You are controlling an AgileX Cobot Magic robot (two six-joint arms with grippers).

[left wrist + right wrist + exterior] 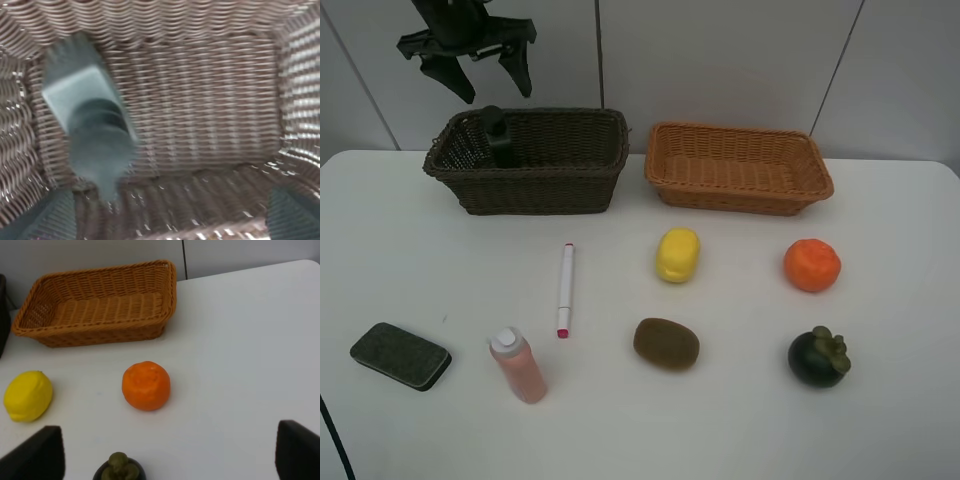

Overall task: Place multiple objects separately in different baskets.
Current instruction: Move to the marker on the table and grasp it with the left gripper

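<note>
My left gripper (pixel 495 90) hangs open above the left end of the dark brown basket (pixel 535 185). Nothing is between its fingers. The dark green pump bottle (pixel 500 135) stands inside that end; the left wrist view shows it blurred (pixel 92 130) against the weave (pixel 210 125). On the table lie the white-pink marker (pixel 565 290), pink bottle (pixel 518 365), eraser (pixel 400 355), lemon (pixel 677 254), orange (pixel 812 265), kiwi (pixel 666 343) and mangosteen (pixel 819 358). My right gripper (pixel 167 455) is open over the table, near the orange (pixel 146 385) and mangosteen (pixel 120 467).
The light orange-tan basket (pixel 740 195) stands to the right of the dark one, with nothing in it (pixel 100 332). A wall rises right behind both baskets. The lemon (pixel 28 395) lies left of the orange in the right wrist view.
</note>
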